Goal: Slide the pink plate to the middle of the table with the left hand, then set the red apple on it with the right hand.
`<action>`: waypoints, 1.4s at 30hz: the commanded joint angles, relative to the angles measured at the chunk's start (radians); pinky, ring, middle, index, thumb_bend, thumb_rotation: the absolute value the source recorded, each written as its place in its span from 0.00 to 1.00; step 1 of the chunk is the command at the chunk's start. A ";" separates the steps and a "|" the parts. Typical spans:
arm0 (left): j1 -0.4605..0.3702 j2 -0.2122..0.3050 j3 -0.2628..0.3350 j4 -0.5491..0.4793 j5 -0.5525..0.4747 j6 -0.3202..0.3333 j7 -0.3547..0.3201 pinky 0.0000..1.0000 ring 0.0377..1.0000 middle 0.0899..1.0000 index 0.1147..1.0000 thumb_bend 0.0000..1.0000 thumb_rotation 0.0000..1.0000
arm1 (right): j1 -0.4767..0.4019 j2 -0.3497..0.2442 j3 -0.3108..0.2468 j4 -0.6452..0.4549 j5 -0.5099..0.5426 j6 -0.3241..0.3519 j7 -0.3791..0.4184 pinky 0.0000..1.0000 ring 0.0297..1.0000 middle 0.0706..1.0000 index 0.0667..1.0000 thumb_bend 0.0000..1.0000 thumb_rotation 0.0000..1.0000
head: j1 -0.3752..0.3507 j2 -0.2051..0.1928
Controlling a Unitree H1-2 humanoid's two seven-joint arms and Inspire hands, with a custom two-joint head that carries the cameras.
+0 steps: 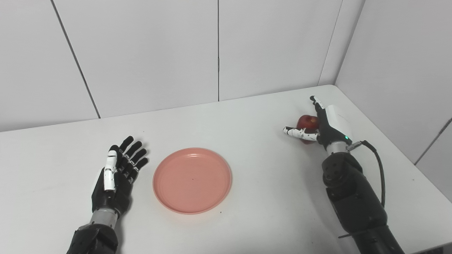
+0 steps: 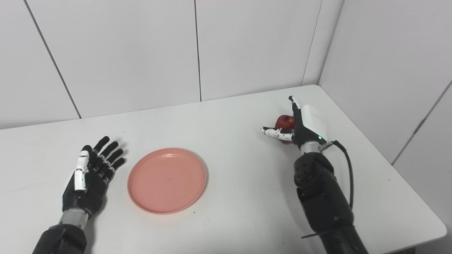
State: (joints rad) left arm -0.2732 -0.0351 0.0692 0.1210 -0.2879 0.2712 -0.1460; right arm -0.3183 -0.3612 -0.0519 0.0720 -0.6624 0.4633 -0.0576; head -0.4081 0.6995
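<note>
The pink plate (image 1: 192,180) lies flat on the white table (image 1: 254,116), near its middle and slightly left. My left hand (image 1: 118,173) rests just left of the plate with its fingers spread, open, a small gap from the rim. The red apple (image 1: 308,122) stands at the far right of the table. My right hand (image 1: 323,123) is against the apple's right side; its thumb (image 1: 298,132) reaches across in front of the apple and its fingers (image 1: 315,101) stretch straight past it. The hand is open, and it hides part of the apple.
Grey wall panels (image 1: 219,53) close off the table's back and right sides. A black cable (image 1: 379,165) loops off my right wrist. The table's right edge (image 1: 399,148) runs close beside my right arm.
</note>
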 commanded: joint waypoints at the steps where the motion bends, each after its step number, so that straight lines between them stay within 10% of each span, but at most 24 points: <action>1: 0.001 0.005 -0.005 -0.006 0.003 0.029 0.007 0.86 0.85 0.85 0.83 0.37 1.00 | -0.047 -0.032 -0.006 -0.011 -0.003 -0.009 -0.030 0.71 0.84 0.88 0.90 1.00 0.43 | 0.000 0.001; 13: 0.004 0.004 -0.006 -0.016 0.002 0.035 0.006 0.86 0.86 0.86 0.84 0.37 1.00 | -0.051 -0.032 -0.005 0.010 -0.004 0.000 -0.029 0.70 0.82 0.86 0.85 0.97 0.39 | 0.004 0.005; 21: 0.004 0.002 -0.003 -0.016 0.000 0.040 0.009 0.86 0.85 0.85 0.83 0.37 1.00 | -0.051 -0.022 -0.013 0.021 0.011 -0.007 -0.046 0.25 0.34 0.44 0.81 0.93 0.31 | 0.004 0.006; 29: 0.004 0.002 -0.004 -0.019 0.002 0.041 0.010 0.86 0.85 0.85 0.83 0.37 1.00 | -0.047 -0.032 -0.010 0.029 0.051 -0.030 -0.061 0.54 0.63 0.67 0.70 0.87 0.21 | 0.005 0.007; 39: 0.003 0.002 -0.003 -0.016 -0.001 0.041 0.007 0.86 0.86 0.86 0.84 0.38 1.00 | -0.045 -0.057 0.010 0.066 0.060 -0.054 -0.073 0.44 0.50 0.54 0.54 0.79 0.11 | 0.009 0.010; 42: 0.002 0.003 -0.003 -0.016 -0.002 0.042 0.005 0.86 0.86 0.86 0.84 0.38 1.00 | -0.043 -0.058 0.012 0.064 0.059 -0.048 -0.072 0.41 0.48 0.52 0.46 0.54 0.14 | 0.009 0.010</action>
State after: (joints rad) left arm -0.2698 -0.0352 0.0700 0.1085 -0.2880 0.2880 -0.1451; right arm -0.3269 -0.3925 -0.0399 0.1554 -0.6013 0.4467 -0.1015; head -0.4004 0.7087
